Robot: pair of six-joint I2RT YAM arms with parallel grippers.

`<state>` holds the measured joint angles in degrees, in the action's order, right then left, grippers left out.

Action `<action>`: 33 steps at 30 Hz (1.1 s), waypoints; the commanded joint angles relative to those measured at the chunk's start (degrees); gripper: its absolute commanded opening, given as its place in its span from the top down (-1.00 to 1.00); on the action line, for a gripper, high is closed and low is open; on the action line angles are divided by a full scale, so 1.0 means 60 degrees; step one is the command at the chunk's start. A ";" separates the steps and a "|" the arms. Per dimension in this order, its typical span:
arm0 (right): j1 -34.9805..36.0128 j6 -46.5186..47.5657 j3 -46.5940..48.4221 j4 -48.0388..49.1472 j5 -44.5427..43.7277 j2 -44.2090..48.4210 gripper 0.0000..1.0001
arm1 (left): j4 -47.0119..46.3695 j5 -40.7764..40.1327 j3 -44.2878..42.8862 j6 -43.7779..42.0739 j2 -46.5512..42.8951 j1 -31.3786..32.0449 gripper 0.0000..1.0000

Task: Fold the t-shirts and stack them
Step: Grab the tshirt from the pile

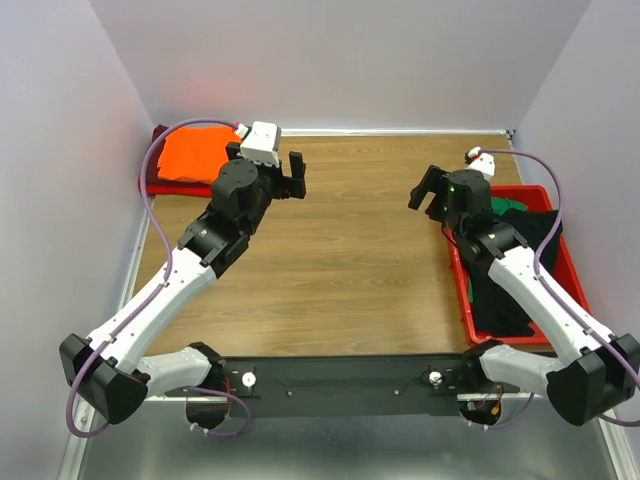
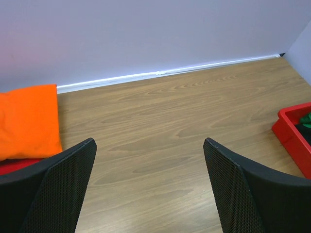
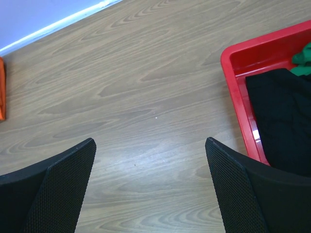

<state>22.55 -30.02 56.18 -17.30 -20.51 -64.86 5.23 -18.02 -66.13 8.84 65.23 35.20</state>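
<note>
Left gripper: jaws spread wide and grasping nothing; hovers over bare table at the far left, just beside the stack.
Right gripper: jaws spread wide and grasping nothing; hovers over the table just left of the red bin, at its far end.
Orange t-shirt: folded into a flat rectangle at the far-left corner of the table.
Dark red t-shirt: lies beneath the orange one; only a narrow edge shows, so its fold cannot be checked.
Black t-shirt: loose and crumpled inside the red bin on the right; not folded.
Green t-shirt: a small patch shows at the far end of the bin, partly hidden by the right arm; appears unfolded.
Work done (judged): two of four shirts are stacked at the far left.
Work left (judged): take the black shirt out of the bin, spread it on the open middle of the table, fold it and add it to the stack; then do the same with the green shirt.
Progress estimate: roughly halfway, with no shirt in hand.
</note>
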 commanded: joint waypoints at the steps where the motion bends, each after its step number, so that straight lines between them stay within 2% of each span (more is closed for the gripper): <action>1: 0.0022 -0.0240 0.0260 -0.0208 -0.0624 -0.0147 -1.00 | -0.0243 -0.0365 0.0079 -0.0170 0.0129 -0.0037 -0.97; 9: 0.0022 -0.0912 0.0479 -0.0208 -0.0843 -0.0425 -1.00 | -0.0257 -0.0439 0.0094 -0.0214 0.0129 -0.0037 -0.97; 16: 0.0007 -0.1984 0.0524 -0.0602 -0.1968 -0.0439 -1.00 | -0.0257 -0.0366 0.0108 -0.0185 0.0114 -0.0037 -0.97; 22: -0.0285 -0.2408 0.1182 -0.2972 -0.3770 -0.1507 -1.00 | -0.0287 -0.0205 0.0123 -0.0097 0.0100 -0.0037 -0.97; 23: -0.0416 -0.2452 0.1212 -0.3208 -0.3861 -0.1640 -1.00 | -0.0287 -0.0175 0.0108 -0.0068 0.0129 -0.0037 -0.97; 28: -0.2817 -0.2892 0.1315 -0.4323 -0.3189 -0.2533 -1.00 | -0.0257 -0.0073 0.0123 -0.0052 0.0158 -0.0037 -0.97; 33: -0.3669 -0.2790 0.1183 -0.4382 -0.3831 -0.2710 -1.00 | -0.0272 -0.0029 0.0108 -0.0009 0.0158 -0.0037 -0.97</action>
<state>1.89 -45.21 62.78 -39.59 -38.50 -81.28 5.19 -18.81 -66.06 8.23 65.93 35.20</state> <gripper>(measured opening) 0.997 0.984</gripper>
